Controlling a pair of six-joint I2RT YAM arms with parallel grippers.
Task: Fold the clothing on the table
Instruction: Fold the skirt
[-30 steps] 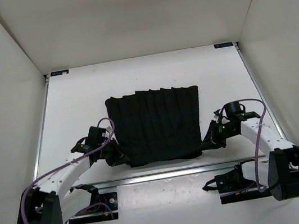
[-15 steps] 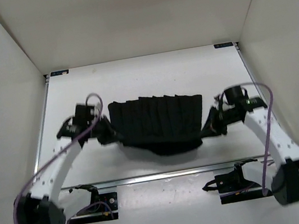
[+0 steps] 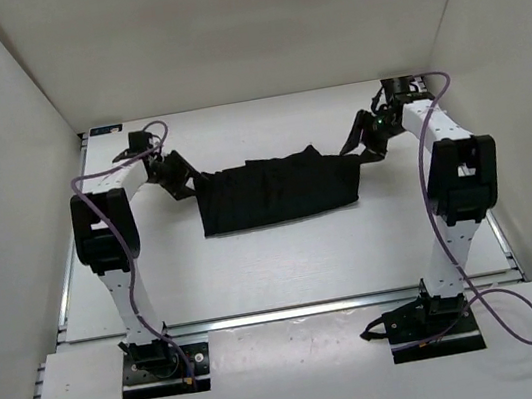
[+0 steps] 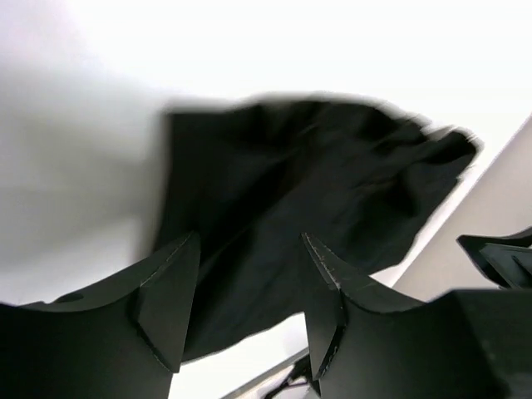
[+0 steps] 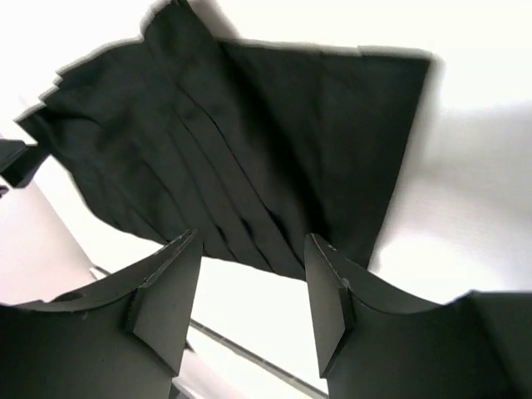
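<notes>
The clothing (image 3: 275,190), a black pleated skirt, lies folded into a wide flat band across the middle of the white table (image 3: 256,262). My left gripper (image 3: 180,181) hovers just off the band's far left corner, jaws open and empty. Through its wrist camera the skirt (image 4: 299,191) spreads out beyond the open gripper (image 4: 249,249). My right gripper (image 3: 363,144) stands open at the far right corner, holding nothing. In the right wrist view the pleats (image 5: 249,141) show past the open gripper (image 5: 252,241).
Pale walls (image 3: 5,150) close in the table on the left, back and right. A metal rail (image 3: 294,309) runs along the near edge, with both arm bases (image 3: 155,364) just in front of it. Both arms stretch far out along the table's sides.
Both arms carried the skirt's near hem toward the far edge and laid it over the far half. Both grippers then opened and let go of the fabric.
</notes>
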